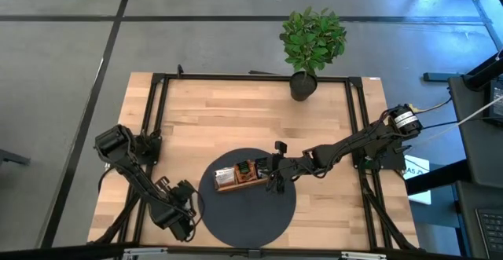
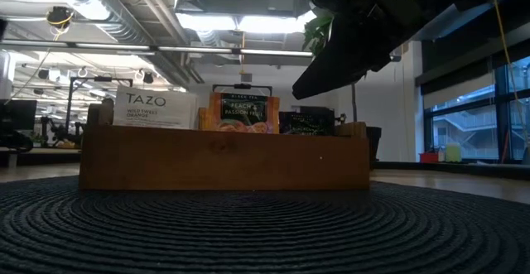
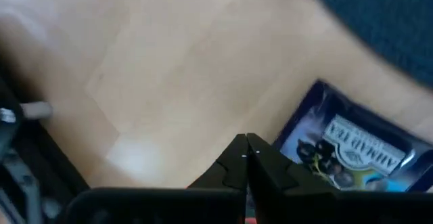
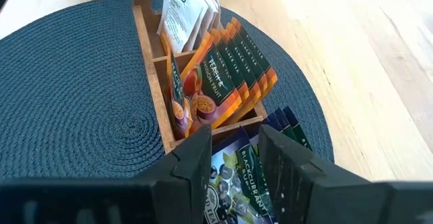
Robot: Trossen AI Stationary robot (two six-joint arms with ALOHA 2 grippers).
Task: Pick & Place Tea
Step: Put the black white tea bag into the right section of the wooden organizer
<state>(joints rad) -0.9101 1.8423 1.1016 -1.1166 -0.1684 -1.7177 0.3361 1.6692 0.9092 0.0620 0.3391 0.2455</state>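
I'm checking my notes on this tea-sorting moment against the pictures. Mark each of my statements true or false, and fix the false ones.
1. The wooden tray sits on the round dark mat. True.
2. The left gripper is over the tray. False: it is shut, off the mat over bare table beside a loose blue sachet.
3. The right gripper hangs over the tray's end compartment holding the dark blackcurrant sachets. True.
4. The tray's compartments are all empty. False: white Tazo sachets and orange peach sachets stand in it too.
5. A potted plant stands at the table's far edge. True.
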